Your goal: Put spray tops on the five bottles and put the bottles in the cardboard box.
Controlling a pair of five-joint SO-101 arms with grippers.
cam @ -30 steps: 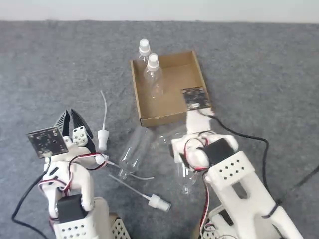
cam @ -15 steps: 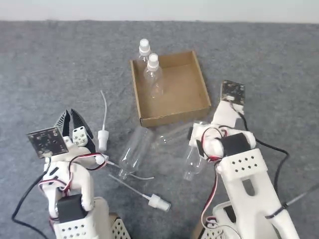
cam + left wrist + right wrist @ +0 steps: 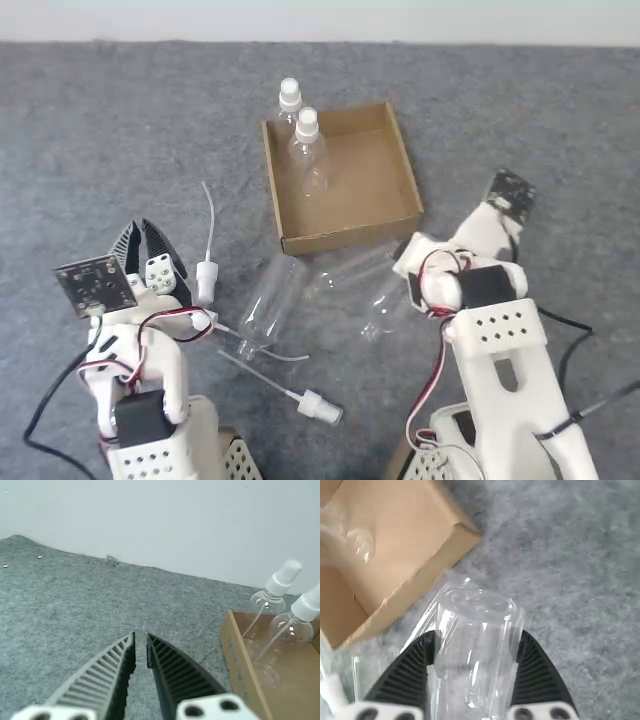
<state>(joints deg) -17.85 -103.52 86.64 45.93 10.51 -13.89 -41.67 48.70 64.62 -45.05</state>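
The right gripper (image 3: 476, 640) is clamped across an uncapped bottle (image 3: 476, 607) of clear, smooth plastic, just beside the near right corner of the cardboard box (image 3: 345, 236). The box is shallow, with plain brown walls. Two spray-topped bottles (image 3: 307, 150) stand upright at its far left corner. On the grey felt mat (image 3: 110, 130), two more clear bottles (image 3: 268, 300) lie before the box, near loose white spray tops (image 3: 206, 275) (each trailing a thin tube). The left gripper (image 3: 141, 637), with ribbed black fingers closed to a slit and gripping nothing, sits over open mat well left of the box.
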